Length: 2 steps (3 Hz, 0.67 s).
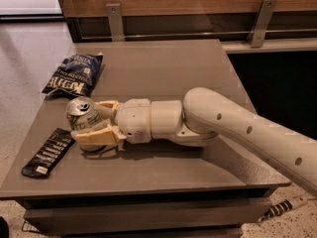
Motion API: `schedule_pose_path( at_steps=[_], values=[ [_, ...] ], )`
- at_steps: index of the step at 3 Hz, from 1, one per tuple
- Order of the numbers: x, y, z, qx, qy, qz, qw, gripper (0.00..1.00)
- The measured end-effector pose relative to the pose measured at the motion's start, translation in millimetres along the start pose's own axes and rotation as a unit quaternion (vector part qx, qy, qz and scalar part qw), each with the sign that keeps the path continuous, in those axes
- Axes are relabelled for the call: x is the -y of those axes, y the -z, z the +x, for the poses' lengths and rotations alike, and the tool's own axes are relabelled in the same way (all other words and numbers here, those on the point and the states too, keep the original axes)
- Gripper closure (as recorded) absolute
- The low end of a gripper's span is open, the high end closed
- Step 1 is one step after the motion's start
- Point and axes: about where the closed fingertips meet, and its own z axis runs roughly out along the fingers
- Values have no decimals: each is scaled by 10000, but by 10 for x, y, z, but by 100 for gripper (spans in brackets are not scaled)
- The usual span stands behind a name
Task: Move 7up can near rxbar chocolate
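The 7up can (82, 114) stands upright on the grey table (163, 68) at the left, its silver pull-tab top showing. My gripper (90, 121) reaches in from the right and its cream fingers (96, 135) sit on both sides of the can, opening. The rxbar chocolate (48, 151), a flat black bar with white lettering, lies just left and in front of the can, near the table's front left corner. A short gap separates can and bar.
A dark blue chip bag (74, 74) lies at the back left of the table. A wooden wall with metal brackets (115, 20) runs behind the table. A power strip (285, 207) lies on the floor at the lower right.
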Motion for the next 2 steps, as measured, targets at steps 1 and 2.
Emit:
schedule_pose_path(
  at_steps=[1,2],
  values=[
    [-12,-15,-6,-1,6,-17,10000,15],
    [-24,-31,-13,-1,12,-36,10000,0]
  ],
)
